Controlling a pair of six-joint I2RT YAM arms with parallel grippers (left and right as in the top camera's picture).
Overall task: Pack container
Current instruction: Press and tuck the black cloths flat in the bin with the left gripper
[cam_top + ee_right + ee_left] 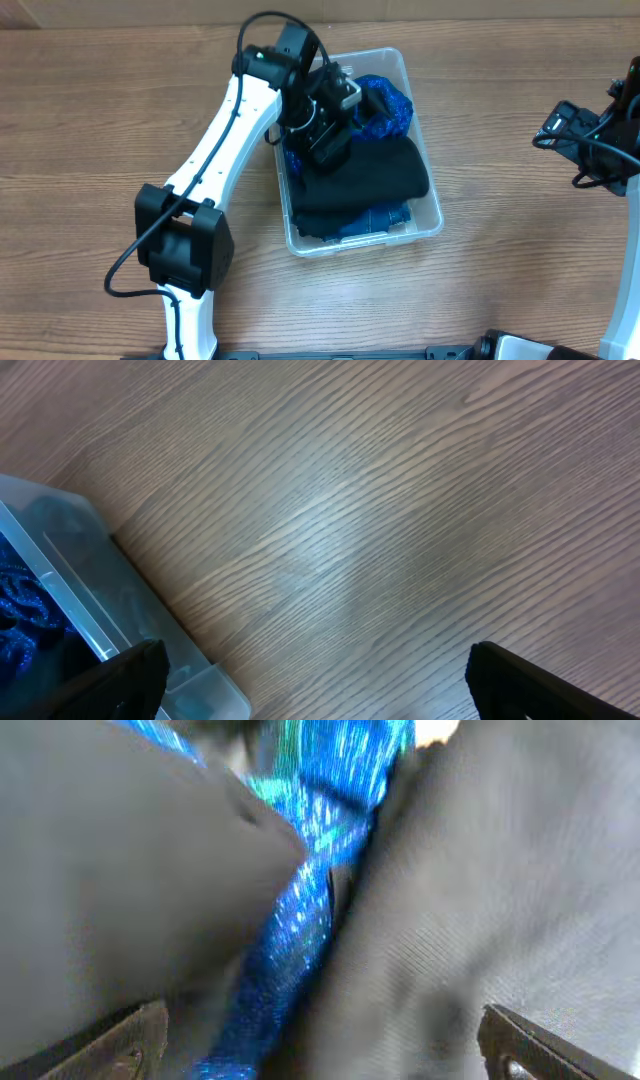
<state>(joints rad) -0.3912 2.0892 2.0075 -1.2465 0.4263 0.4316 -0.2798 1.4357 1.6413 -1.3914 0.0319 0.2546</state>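
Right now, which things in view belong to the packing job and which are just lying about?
Job: container, black cloth, shiny blue fabric, left tool (open, inside container).
Just there: wooden table, right tool (open, over the table).

Container (120,610) corner on wooden table (400,510)

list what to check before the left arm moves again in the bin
1. Left gripper open: ok, fingers spread, nothing clamped.
2. Black cloth inside the container: ok, within the rim from overhead.
3. Blue sparkly fabric inside: ok, at the far end.
4. Right gripper clear of the container: ok, open over the table beside it.
5. Contents below rim height: cannot tell.
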